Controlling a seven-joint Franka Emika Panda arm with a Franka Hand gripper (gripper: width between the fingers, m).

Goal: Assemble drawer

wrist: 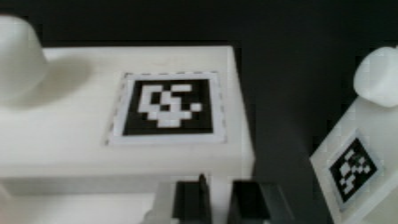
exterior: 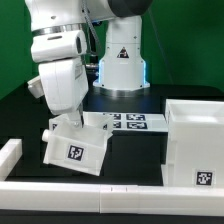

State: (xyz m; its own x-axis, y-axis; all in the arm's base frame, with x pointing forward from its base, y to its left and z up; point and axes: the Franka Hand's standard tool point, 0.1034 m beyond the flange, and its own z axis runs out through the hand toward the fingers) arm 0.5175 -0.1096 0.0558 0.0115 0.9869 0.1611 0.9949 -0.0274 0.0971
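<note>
My gripper (exterior: pixel 67 122) hangs at the end of the white arm over the black table (exterior: pixel 25 110), towards the exterior view's left. Right under it is the small boxy tray (exterior: pixel 75 150) of matte white plastic. The tray sits tilted, with one low corner towards the near white border rail (exterior: pixel 60 190) and its black-and-white square tag (exterior: pixel 75 153) facing the camera.

In the wrist view my gripper (wrist: pixel 221 190) shows two dark fingers (wrist: pixel 189 198) standing narrow, close side by side. A thin pale strip of the tray's edge is caught between them, so I read them as closed on the small boxy tray (wrist: pixel 107 150). Its flat white face spreads out just beyond my fingertips, with the tag (wrist: pixel 173 105) near its right end. A second white piece with a tag (wrist: pixel 352 165) lies beside the tray across a dark gap. I cannot tell which part it is.

The large hollow white cube-like shell (exterior: pixel 195 140) stands well apart from my gripper on the exterior view's right, upright, with its open top showing and a small tag low on its front. Between the tray and the shell, farther back, the thin flat marker board (exterior: pixel 130 121) lies on the table before the arm's base.
</note>
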